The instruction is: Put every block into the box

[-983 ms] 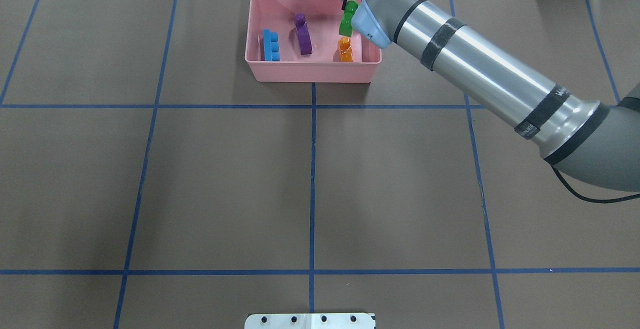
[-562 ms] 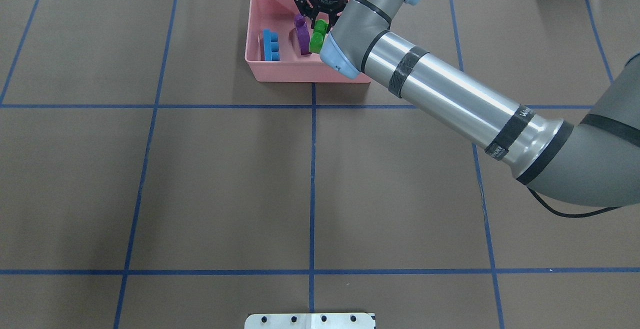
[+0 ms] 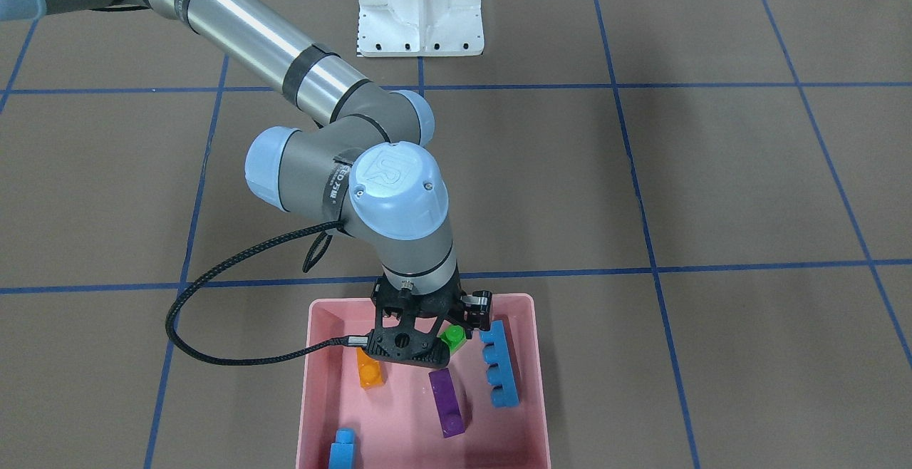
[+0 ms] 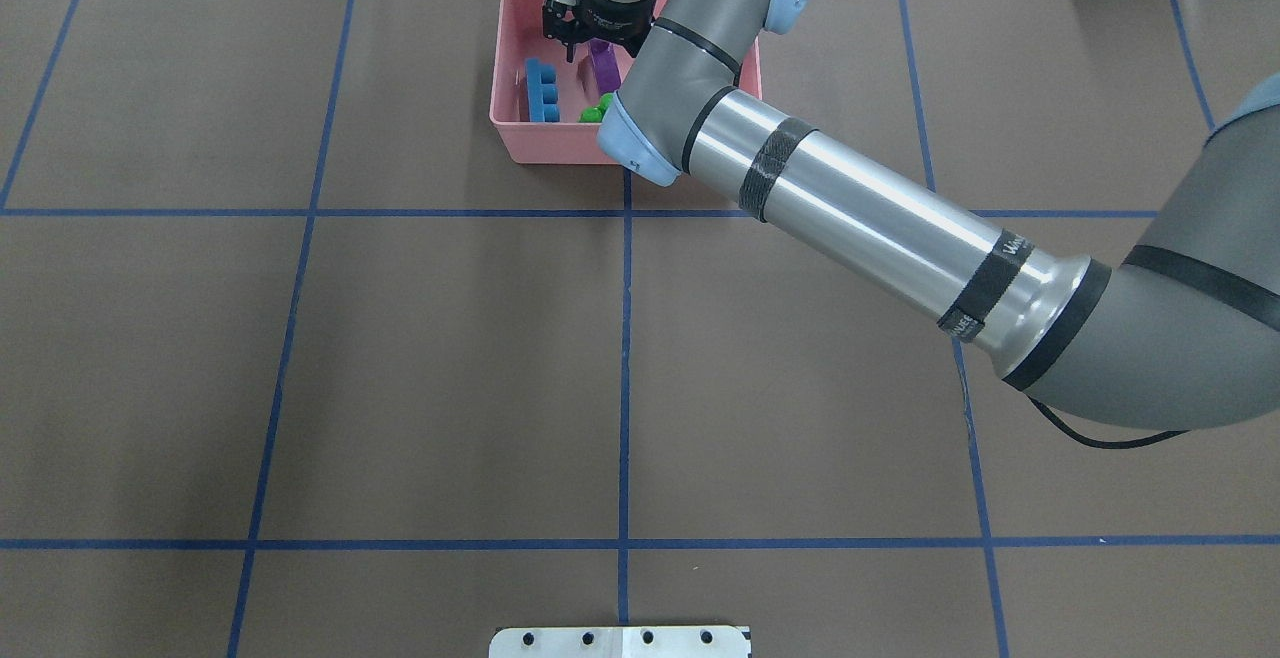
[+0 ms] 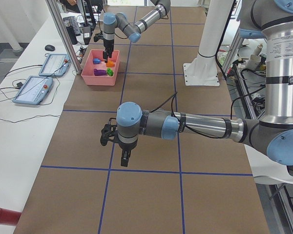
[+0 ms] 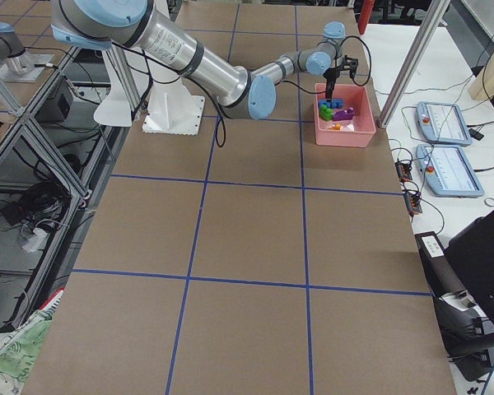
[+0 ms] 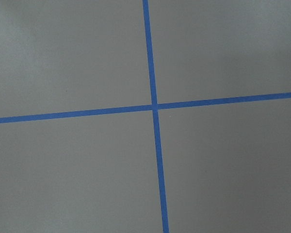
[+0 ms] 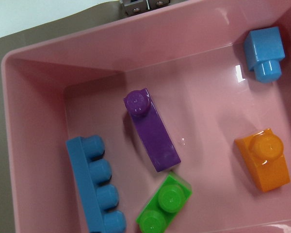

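The pink box stands at the table's far edge and holds all the blocks. The right wrist view shows them loose on the box floor: purple, long blue, green, orange and small blue. My right gripper hangs open and empty over the box, just above the green block. My left gripper hovers over bare table far from the box. I cannot tell whether it is open or shut.
The white metal base stands at the robot's side of the table. The right arm's black cable loops beside the box. Blue tape lines cross the brown table under the left wrist.
My right gripper moved left across the box with the green block. It has let the block go, and the block now lies on the box floor beside the purple one.
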